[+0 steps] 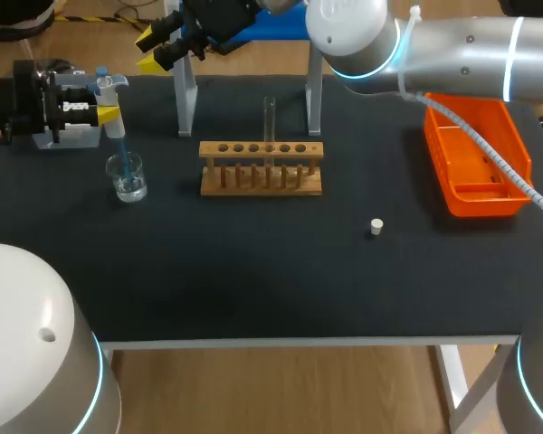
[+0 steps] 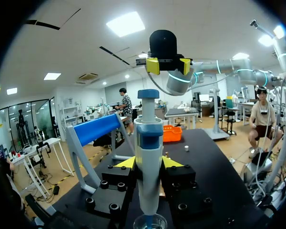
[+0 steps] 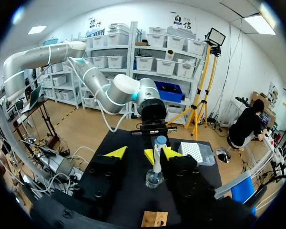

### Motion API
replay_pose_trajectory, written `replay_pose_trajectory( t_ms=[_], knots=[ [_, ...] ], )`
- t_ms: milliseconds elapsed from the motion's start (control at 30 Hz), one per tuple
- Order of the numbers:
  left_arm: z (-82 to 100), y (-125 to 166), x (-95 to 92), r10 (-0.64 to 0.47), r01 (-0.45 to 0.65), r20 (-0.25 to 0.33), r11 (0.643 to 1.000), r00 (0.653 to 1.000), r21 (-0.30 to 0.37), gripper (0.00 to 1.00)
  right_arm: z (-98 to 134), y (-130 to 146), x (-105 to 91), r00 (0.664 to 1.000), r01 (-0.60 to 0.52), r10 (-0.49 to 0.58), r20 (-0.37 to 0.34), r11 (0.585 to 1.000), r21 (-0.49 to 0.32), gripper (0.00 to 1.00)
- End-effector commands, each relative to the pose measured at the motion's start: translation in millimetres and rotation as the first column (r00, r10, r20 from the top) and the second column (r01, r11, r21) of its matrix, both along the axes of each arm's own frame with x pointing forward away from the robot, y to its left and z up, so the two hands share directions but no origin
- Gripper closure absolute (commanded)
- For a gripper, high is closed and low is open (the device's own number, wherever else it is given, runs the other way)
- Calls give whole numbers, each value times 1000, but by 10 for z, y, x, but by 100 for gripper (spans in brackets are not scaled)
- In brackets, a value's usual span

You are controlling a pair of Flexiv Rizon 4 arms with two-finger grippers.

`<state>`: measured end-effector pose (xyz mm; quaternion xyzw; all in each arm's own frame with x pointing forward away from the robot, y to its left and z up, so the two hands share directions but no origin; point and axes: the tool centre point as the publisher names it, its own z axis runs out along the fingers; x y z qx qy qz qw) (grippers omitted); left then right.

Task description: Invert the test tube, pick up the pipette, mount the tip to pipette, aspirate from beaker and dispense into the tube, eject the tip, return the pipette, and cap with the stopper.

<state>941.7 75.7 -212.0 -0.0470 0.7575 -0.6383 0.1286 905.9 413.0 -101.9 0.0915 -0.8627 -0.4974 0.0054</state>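
My left gripper (image 1: 109,107) is at the table's far left, shut on the blue-and-white pipette (image 1: 111,90). The pipette hangs upright with its tip down inside the glass beaker (image 1: 127,177). In the left wrist view the pipette (image 2: 148,138) stands between my yellow fingertips, above the beaker (image 2: 150,222). My right arm reaches across the back. Its gripper (image 1: 154,50) is open and empty, behind the pipette and apart from it. A clear test tube (image 1: 270,119) stands upright in the wooden rack (image 1: 261,168). The white stopper (image 1: 376,226) lies on the mat to the right.
An orange bin (image 1: 475,163) sits at the table's right edge. A stand with a blue top bar (image 1: 253,25) and grey legs straddles the back edge behind the rack. The front half of the black mat (image 1: 253,280) holds only the stopper.
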Motion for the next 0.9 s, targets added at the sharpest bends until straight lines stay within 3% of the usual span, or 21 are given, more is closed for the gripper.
replay_pose_trajectory(
  t_ms=[33, 500, 900],
  knots=[
    [-1, -5, 0, 2, -2, 2, 1000, 1000, 0, 100, 25, 9, -4, 1000, 2, -2, 0, 1000, -9, 100],
    [-1, -5, 0, 2, -2, 2, 1000, 1000, 0, 100, 25, 9, -4, 1000, 2, -2, 0, 1000, -9, 100],
    [-1, -5, 0, 2, -2, 2, 1000, 1000, 0, 100, -30, 247, 26, 997, 72, -73, -24, 997, -29, 100]
  ],
)
